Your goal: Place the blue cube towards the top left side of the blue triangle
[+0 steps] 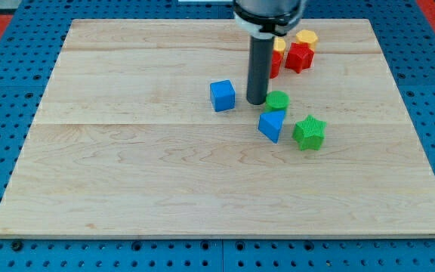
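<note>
Two blue blocks are sitting near the middle of the wooden board (127,174): the blue cube (222,96) is lying to the view's left of my tip (257,101), just beside it, while the blue triangle (271,125) is resting below and right of the tip. A green cylinder (277,100) is sitting right beside the rod (whether touching, I cannot tell). A green star (309,132) is lying right of the triangle. Red blocks (299,57) and yellow ones (306,37) are clustering near the top. There are no fingers to describe, only the bare rod.
</note>
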